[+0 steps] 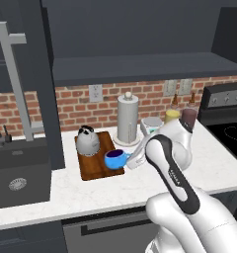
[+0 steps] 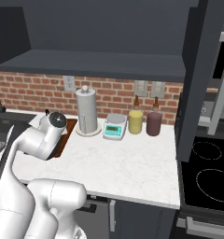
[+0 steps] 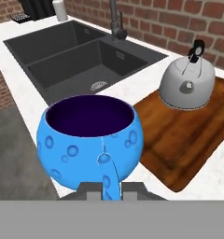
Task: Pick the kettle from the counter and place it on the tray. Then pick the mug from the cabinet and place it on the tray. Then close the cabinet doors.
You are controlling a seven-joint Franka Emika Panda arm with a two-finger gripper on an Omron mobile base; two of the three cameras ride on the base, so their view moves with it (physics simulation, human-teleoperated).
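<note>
The silver-grey kettle [image 1: 87, 141] stands upright at the back left of the wooden tray [image 1: 93, 170] on the white counter [image 1: 140, 185]. My gripper [image 1: 128, 161] is shut on the side handle of the blue mug [image 1: 114, 159], which is upright at the tray's front right corner; whether it rests on the board I cannot tell. In the hand view the mug [image 3: 90, 140] is close up, its handle pinched in my gripper [image 3: 105, 184], with the kettle [image 3: 187, 84] and tray [image 3: 188, 140] beyond it. An open cabinet door [image 1: 41, 89] hangs at the left, another cabinet door [image 2: 198, 79] at the right.
A paper-towel roll [image 1: 128, 118], a small scale [image 1: 151, 124] and yellow [image 1: 172, 116] and maroon [image 1: 188, 117] canisters line the brick wall right of the tray. The dark sink [image 1: 19, 170] lies left, the stove [image 1: 229, 128] right. The open doors jut out over the counter.
</note>
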